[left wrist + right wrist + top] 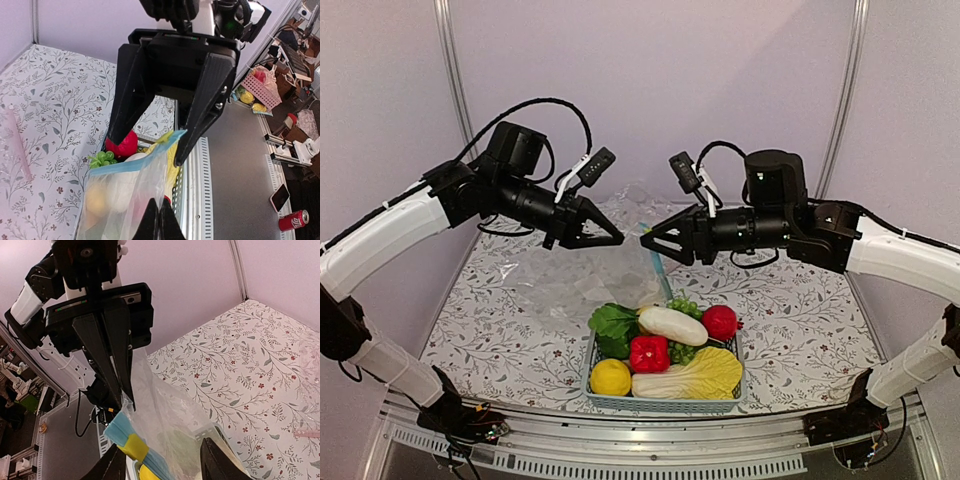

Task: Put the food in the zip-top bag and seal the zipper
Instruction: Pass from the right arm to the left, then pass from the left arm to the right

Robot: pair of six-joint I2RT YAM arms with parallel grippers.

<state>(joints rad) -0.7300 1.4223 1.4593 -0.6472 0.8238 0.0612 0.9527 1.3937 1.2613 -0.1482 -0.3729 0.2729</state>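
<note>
1. At mid-frame in the top view, two hands meet almost tip to tip above the counter (790,330): the left hand (620,239) and the right hand (645,240).
2. Left hand: its two fingers are pressed together on a fold of the one zip-top bag (560,285), near the bag's mouth, holding that part up.
3. Right hand: its two fingers stand wide apart, one on each side of the bag's upper edge, gripping nothing.
4. One zipper (116,431), a teal strip, runs along the bag's mouth at the lower left of the right wrist view. One yellow tab (136,446) sits on it.
5. In the top view the clear bag spreads from the pinch toward centre-left, just above one light-blue basket (660,405).
6. The food (685,380) lies in the basket at bottom centre, six large pieces:
   - one lemon (610,377)
   - one red pepper (649,353)
   - one white radish (672,325)
   - one red round fruit (720,322)
   - one cabbage (708,366)
   - one bunch of green leaves (612,322)
7. Small green grapes (682,304) show in two spots, above and below the radish.
</note>
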